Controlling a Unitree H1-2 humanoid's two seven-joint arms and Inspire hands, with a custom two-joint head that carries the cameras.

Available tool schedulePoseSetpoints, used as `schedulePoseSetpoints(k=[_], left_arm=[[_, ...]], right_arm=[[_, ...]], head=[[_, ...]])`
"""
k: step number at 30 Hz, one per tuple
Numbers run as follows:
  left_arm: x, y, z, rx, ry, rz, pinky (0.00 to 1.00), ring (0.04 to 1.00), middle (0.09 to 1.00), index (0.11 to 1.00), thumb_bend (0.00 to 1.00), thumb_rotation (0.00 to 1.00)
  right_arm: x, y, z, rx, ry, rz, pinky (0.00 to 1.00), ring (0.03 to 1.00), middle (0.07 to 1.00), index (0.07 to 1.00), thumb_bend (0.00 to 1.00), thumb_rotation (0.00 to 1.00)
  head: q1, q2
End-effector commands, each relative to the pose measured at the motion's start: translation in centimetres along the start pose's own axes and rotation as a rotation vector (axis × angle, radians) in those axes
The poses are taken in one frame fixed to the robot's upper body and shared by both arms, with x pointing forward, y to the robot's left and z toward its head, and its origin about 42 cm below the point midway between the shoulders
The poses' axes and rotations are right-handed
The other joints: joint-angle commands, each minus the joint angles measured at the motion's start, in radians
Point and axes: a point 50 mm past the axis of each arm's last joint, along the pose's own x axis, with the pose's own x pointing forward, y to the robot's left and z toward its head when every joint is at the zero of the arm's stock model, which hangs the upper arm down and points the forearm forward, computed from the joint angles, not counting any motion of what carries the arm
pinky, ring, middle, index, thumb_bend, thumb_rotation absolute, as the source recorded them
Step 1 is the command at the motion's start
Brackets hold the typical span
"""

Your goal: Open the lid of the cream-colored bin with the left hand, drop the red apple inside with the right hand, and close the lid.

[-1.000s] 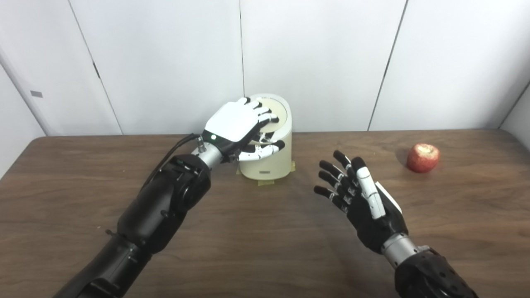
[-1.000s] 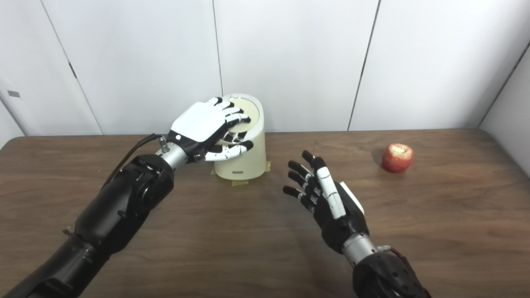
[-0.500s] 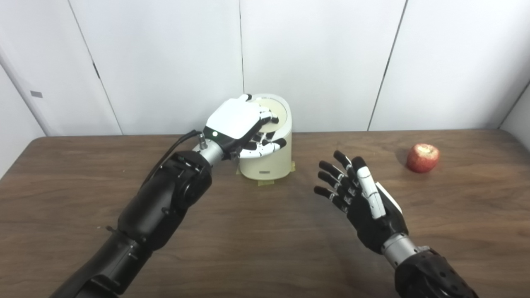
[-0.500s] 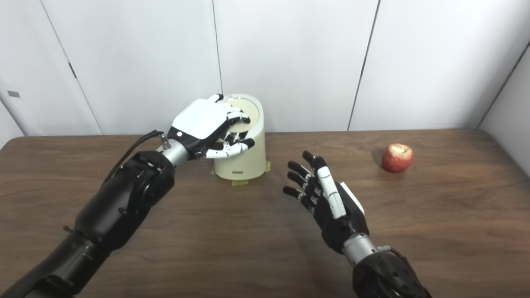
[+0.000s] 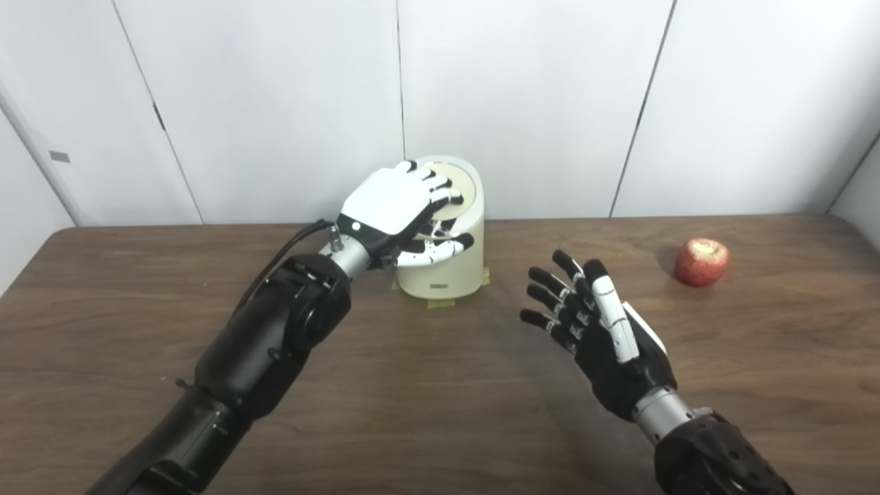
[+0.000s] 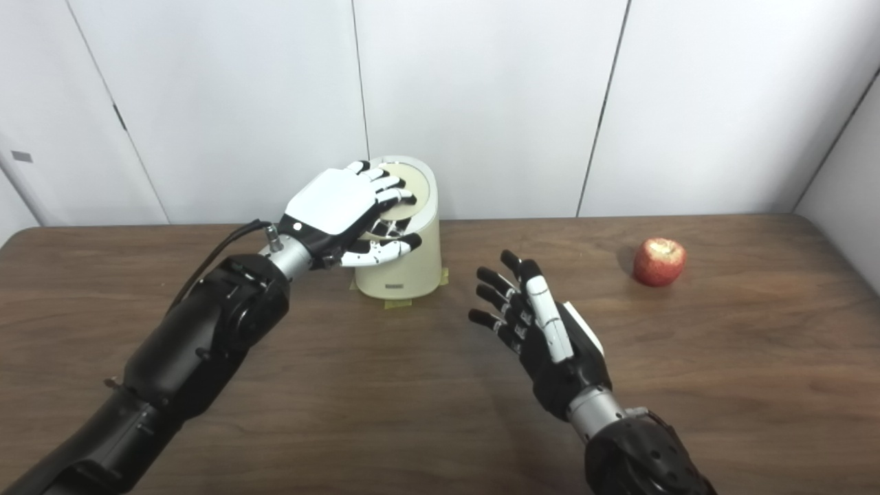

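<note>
The robot's white-backed left hand [image 5: 395,206] is uncurling its fingers again over the cream-colored round bin's lid [image 5: 459,185], seemingly flattening.

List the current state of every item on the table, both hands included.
Cream-colored bin: upright, taped to the table.
Bin lid: down, closed.
Left hand: fingers spread over the lid, thumb against the bin's front; holds nothing.
Right hand: open, empty, above the table.
Red apple: on the table, untouched, far right.

No readable text — small dark label on the cream-colored bin [image 5: 443,275] front, too blurred
</note>
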Motion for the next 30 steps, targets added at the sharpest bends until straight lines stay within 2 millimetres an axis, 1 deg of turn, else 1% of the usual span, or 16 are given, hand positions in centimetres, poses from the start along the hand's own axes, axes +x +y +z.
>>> schedulePoseSetpoints(k=[1, 6, 11, 14, 17, 21, 26, 28, 30], left_arm=[[0.4, 1.7, -0.5, 0.019, 0.008, 0.086, 1.00, 0.977, 0.955, 0.926, 0.43, 1.00], [0.3, 2.9, -0.6, -0.030, 0.022, 0.223, 1.00, 0.994, 0.961, 0.961, 0.42, 1.00], [0.3, 4.1, -0.7, -0.043, 0.022, 0.342, 1.00, 0.976, 0.950, 0.951, 0.39, 1.00], [0.2, 4.7, -0.7, -0.041, 0.028, 0.385, 1.00, 0.984, 0.959, 0.954, 0.37, 1.00], [0.0, 5.1, -0.7, -0.044, 0.033, 0.408, 1.00, 0.996, 0.973, 0.970, 0.36, 1.00], [-0.2, 5.1, -0.7, -0.035, 0.039, 0.444, 1.00, 0.987, 0.974, 0.974, 0.34, 1.00], [-0.2, 5.1, -0.6, -0.038, 0.037, 0.426, 1.00, 0.972, 0.952, 0.950, 0.34, 1.00], [-0.1, 4.9, -0.5, -0.039, 0.028, 0.418, 1.00, 0.955, 0.934, 0.933, 0.34, 0.98], [-0.1, 4.7, -0.5, -0.035, 0.022, 0.406, 1.00, 0.948, 0.923, 0.925, 0.35, 0.98]], right_arm=[[0.4, 0.6, 2.2, -0.015, -0.074, 0.045, 0.82, 0.933, 0.909, 1.000, 0.59, 0.86], [0.4, 0.5, 2.1, -0.021, -0.071, 0.041, 0.81, 0.933, 0.916, 1.000, 0.59, 0.86], [0.5, 0.5, 2.1, -0.025, -0.068, 0.046, 0.82, 0.935, 0.915, 1.000, 0.58, 0.87], [0.6, 0.5, 2.1, -0.025, -0.066, 0.046, 0.82, 0.937, 0.920, 1.000, 0.59, 0.87], [0.6, 0.5, 2.1, -0.025, -0.063, 0.049, 0.82, 0.942, 0.925, 1.000, 0.59, 0.87], [0.6, 0.5, 2.1, -0.032, -0.060, 0.050, 0.82, 0.938, 0.924, 1.000, 0.59, 0.87], [0.6, 0.5, 2.0, -0.032, -0.055, 0.053, 0.83, 0.936, 0.924, 1.000, 0.59, 0.87], [0.6, 0.5, 2.1, -0.031, -0.054, 0.055, 0.83, 0.937, 0.925, 1.000, 0.59, 0.88], [0.6, 0.6, 2.1, -0.033, -0.053, 0.055, 0.83, 0.939, 0.927, 1.000, 0.59, 0.88]], head=[[-0.001, 0.001], [0.001, 0.001], [0.004, 0.000], [0.004, 0.000], [0.003, 0.000], [0.005, 0.000], [0.004, 0.000], [0.004, 0.000], [0.003, 0.002]])
